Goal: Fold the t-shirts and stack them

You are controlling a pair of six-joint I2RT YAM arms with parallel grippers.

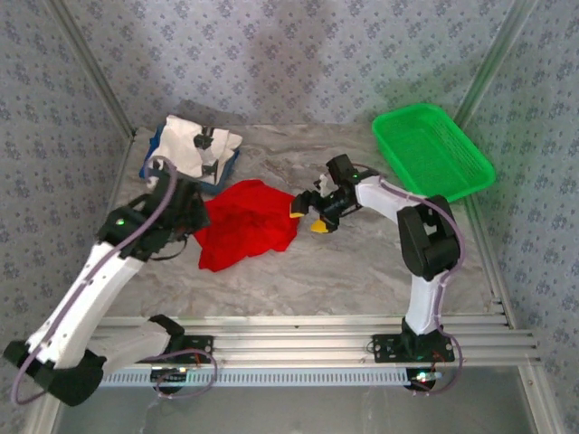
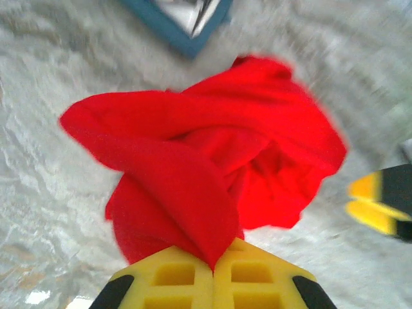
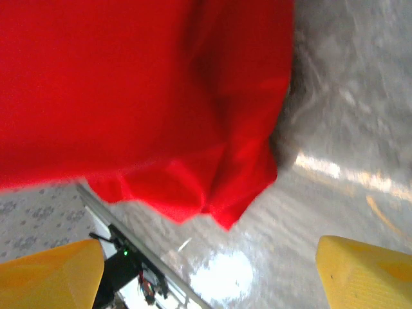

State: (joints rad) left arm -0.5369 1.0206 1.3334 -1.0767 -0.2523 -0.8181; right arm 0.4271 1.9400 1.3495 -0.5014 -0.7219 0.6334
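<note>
One desk [image 1: 362,271]: pale, marbled; it carries everything here.
Two arms: the left one reaches in from the near left, the right one from the near right, and they meet at mid-desk.
Green basket [image 1: 432,149]: far right corner, well apart from the cloth.
Red t-shirt [image 1: 249,221]: a crumpled heap at mid-desk, not yet folded. Its long axis runs roughly from near left to far right.
Blue tray [image 1: 147,169]: far left corner, just beyond the red heap.
White t-shirt [image 1: 190,145]: bunched up on the tray.
Left gripper [image 2: 212,267]: closed tight, with a fold of the red t-shirt [image 2: 212,148] pinched between its fingers at the heap's left side.
Right gripper [image 3: 206,257]: jaws wide apart and holding nothing; it is at the heap's right edge.
Key relation: the red t-shirt [image 3: 129,84] lies between the two grippers. From the right wrist, a loose corner hangs just ahead of the open jaws and touches neither finger.
Likely next: the right gripper closes on that right-hand corner, so the two arms can draw the shirt out flat.
Risk: it may catch several layers rather than one edge.
</note>
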